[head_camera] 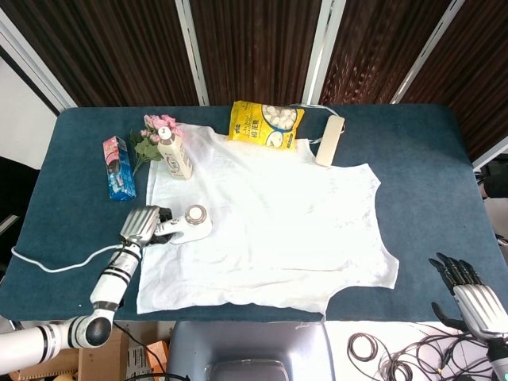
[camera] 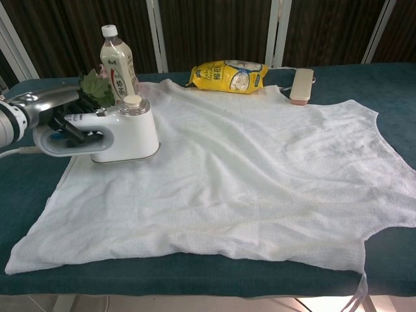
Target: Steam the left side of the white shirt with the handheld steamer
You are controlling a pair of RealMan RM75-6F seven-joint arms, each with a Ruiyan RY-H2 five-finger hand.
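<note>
The white shirt lies spread flat on the blue table. My left hand grips the handle of the white handheld steamer, which is held just above the shirt's left edge, just in front of the drink bottle. Its white cord trails off to the left. My right hand hangs off the table at the lower right, fingers spread and holding nothing; the chest view does not show it.
A drink bottle, flowers and a blue packet stand at the left. A yellow snack bag and a cream remote-like bar lie at the back. Cables lie on the floor.
</note>
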